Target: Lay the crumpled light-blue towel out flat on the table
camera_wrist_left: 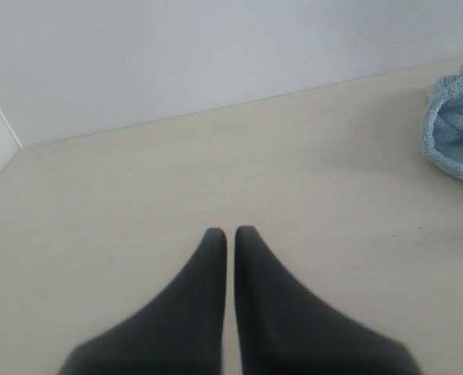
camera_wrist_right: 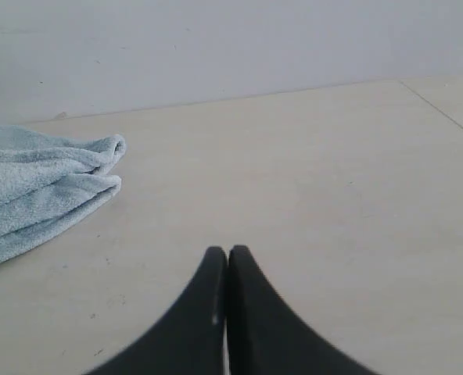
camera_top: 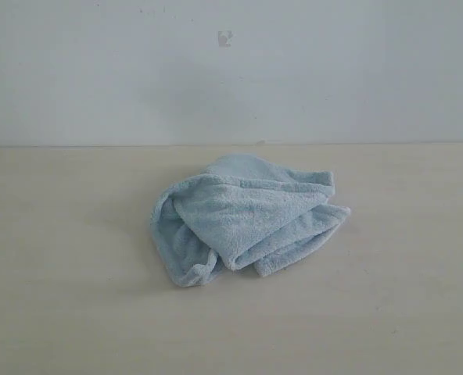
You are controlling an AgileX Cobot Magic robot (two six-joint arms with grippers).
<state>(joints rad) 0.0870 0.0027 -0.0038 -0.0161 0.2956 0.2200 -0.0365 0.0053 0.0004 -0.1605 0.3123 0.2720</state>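
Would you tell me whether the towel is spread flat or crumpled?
Crumpled: the towel sits bunched in overlapping folds on the table.

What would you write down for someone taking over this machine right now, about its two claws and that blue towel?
Left gripper: shut, empty, over bare table, apart from the towel.
Right gripper: shut, empty, also clear of the towel.
Towel: a crumpled heap near the middle of the table, folded over itself.
Done: nothing yet.
Left to do: take hold of the towel's edges and spread it flat.
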